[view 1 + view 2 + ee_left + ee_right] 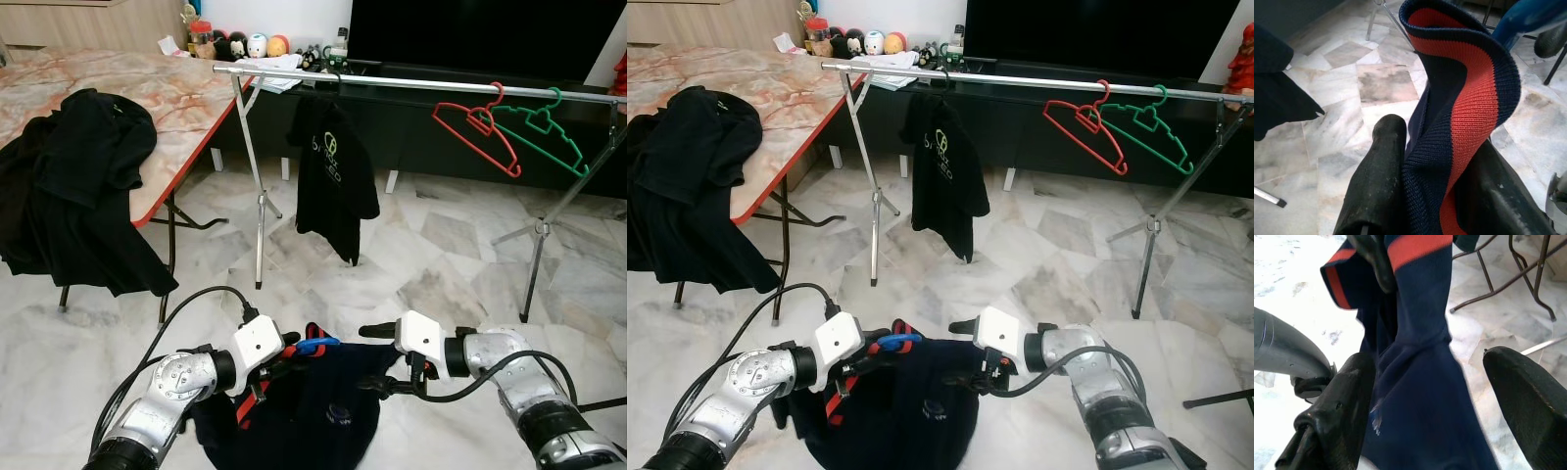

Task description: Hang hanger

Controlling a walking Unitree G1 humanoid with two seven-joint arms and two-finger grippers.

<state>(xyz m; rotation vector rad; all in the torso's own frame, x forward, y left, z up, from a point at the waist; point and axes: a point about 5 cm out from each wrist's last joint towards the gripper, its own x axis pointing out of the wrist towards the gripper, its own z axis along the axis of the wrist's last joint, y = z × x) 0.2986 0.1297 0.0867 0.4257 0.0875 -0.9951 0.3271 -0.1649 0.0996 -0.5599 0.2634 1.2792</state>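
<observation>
Rail [392, 84] bare between black shirt [333, 171] and red hanger [477, 132]; table [186, 93] crowds left end.

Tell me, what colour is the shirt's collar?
Navy blue with a broad red stripe; the collar shows best in the left wrist view.

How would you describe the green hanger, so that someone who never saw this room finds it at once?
Look at the long silver clothes rail standing in front of the dark TV cabinet. A black T-shirt hangs near its left half, and two bare plastic hangers hang near its right end. The green hanger is the outermost one, just right of the red hanger.
</observation>
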